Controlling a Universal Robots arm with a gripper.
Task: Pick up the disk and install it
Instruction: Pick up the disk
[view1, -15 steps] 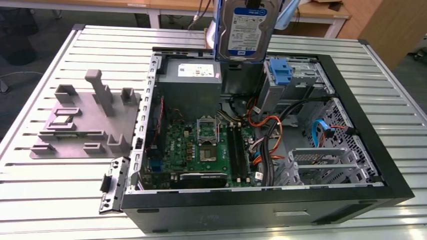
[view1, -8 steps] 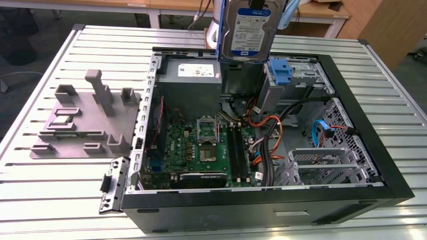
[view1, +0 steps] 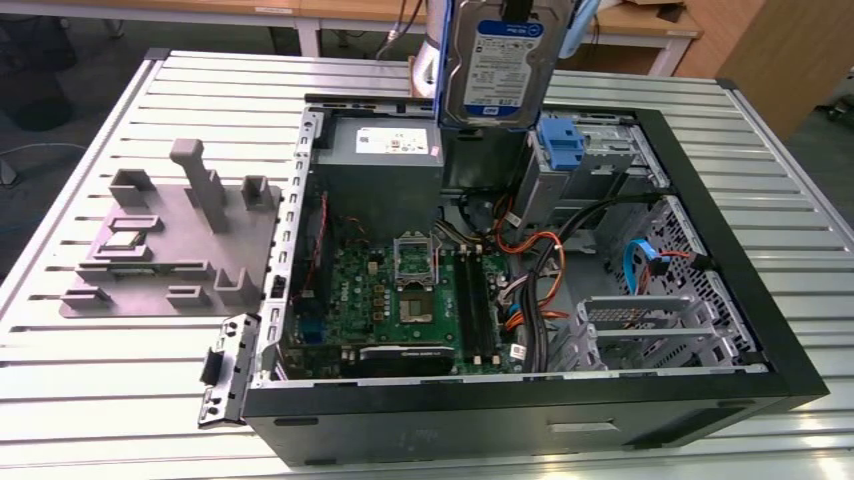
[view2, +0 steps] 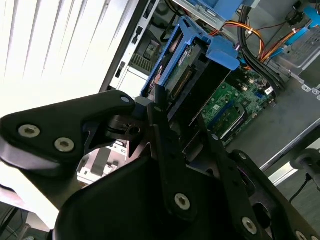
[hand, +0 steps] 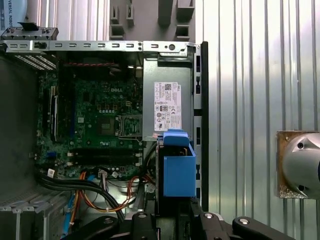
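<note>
The disk (view1: 497, 60) hangs upright over the back of the open computer case (view1: 747, 330), its white-and-blue label facing the exterior camera and its blue bracket (view1: 577, 40) along the edges. Its lower edge sits above the gap between the grey power supply (view1: 380, 145) and the drive bay. In the second wrist view my gripper (view2: 180, 112) is shut on the disk (view2: 172, 75), one black finger (view2: 159, 107) against each side. In the first wrist view the disk's blue bracket (hand: 178, 170) shows end-on just ahead of the gripper (hand: 172, 219), beside the power supply's white label (hand: 167, 107).
Inside the case lie the green motherboard (view1: 414, 290), orange and black cables (view1: 541, 270), a metal drive cage (view1: 647, 330) and a blue caddy (view1: 563, 145) in the bay. A grey fixture plate with posts (view1: 160, 240) sits on the slatted table (view1: 120, 380) at the exterior view's left.
</note>
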